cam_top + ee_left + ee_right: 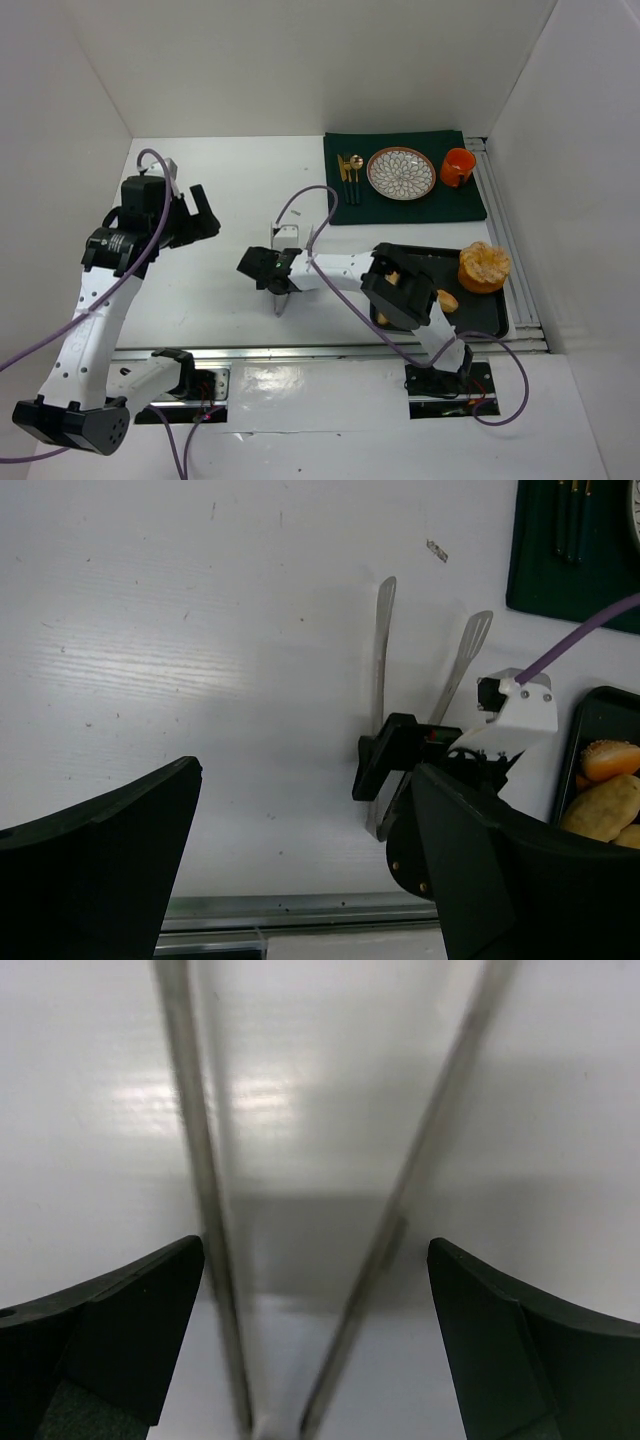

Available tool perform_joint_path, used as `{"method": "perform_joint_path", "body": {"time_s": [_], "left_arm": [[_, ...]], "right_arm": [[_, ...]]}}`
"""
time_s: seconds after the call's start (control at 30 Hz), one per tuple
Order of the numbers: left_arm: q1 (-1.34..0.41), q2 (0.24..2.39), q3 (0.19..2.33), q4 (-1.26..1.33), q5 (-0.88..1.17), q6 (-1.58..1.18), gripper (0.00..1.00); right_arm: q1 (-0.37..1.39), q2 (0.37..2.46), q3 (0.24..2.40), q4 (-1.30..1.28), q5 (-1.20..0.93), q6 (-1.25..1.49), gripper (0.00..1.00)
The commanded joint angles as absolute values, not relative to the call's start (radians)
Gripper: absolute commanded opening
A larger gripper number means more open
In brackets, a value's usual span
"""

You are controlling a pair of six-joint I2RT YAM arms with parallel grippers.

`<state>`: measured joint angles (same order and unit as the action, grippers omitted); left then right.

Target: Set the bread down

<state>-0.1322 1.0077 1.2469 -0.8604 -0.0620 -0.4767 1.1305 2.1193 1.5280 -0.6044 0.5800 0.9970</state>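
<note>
Right claw [315,1250] was released, fingers [110,1330] spread wide and set down low over the tongs [190,1160]. Both metal legs of the tongs ran between the fingers. The left leg was just beside the left finger, maybe touching, I couldn't tell. The right leg had a clear gap to the other finger. So it was straddling them, not squeezing them.

The tongs lay flat on the white surface [220,300], with the joined end nearest the claw and the two tips fanning out away from it.

The bread [484,266] wasn't anywhere near either claw. It sat on the black tray [495,318], well off to the right of the right claw, out past that arm's own elbow. There was a big round bun, plus a smaller piece [447,300] just beside it on the same tray.

Left claw [195,215] was released too, with nothing in it, hanging in the air well to the left of the tongs.

Beyond the tray there was a green mat [400,208] with a patterned plate [401,172] and an orange cup [458,167] on it.
</note>
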Motion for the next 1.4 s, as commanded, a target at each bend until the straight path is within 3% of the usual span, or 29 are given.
{"method": "perform_joint_path", "body": {"time_s": [0.0, 0.1, 0.2, 0.33, 0.43, 0.57, 0.9, 1.17, 1.37], "left_arm": [[-0.141, 0.982, 1.243, -0.836, -0.063, -0.486, 1.0], [-0.141, 0.982, 1.243, -0.836, -0.063, -0.486, 1.0], [-0.141, 0.959, 1.232, -0.836, -0.084, -0.495, 1.0], [-0.141, 0.948, 1.221, -0.836, -0.084, -0.495, 1.0], [-0.141, 0.939, 1.221, -0.836, -0.074, -0.486, 1.0], [-0.141, 0.93, 1.221, -0.836, -0.063, -0.486, 1.0], [-0.141, 0.948, 1.239, -0.827, -0.025, -0.486, 1.0], [-0.141, 0.948, 1.239, -0.827, -0.015, -0.486, 1.0], [-0.141, 0.948, 1.239, -0.827, -0.015, -0.486, 1.0]], "right_arm": [[1.114, 2.17, 1.595, -0.572, 0.657, 1.002, 1.0], [1.114, 2.197, 1.618, -0.563, 0.669, 1.018, 0.94], [1.123, 2.206, 1.618, -0.574, 0.689, 1.037, 0.67], [1.123, 2.142, 1.569, -0.621, 0.751, 1.069, 0.43], [1.123, 2.022, 1.502, -0.632, 0.788, 1.028, 0.37], [1.104, 1.797, 1.379, -0.601, 0.753, 0.902, 0.36], [1.071, 1.314, 1.322, -0.896, 0.643, 0.925, 0.32], [1.071, 1.137, 1.345, -1.314, 0.666, 1.161, 0.34], [0.98, 1.009, 1.238, -1.315, 0.531, 1.169, 0.34]]}}
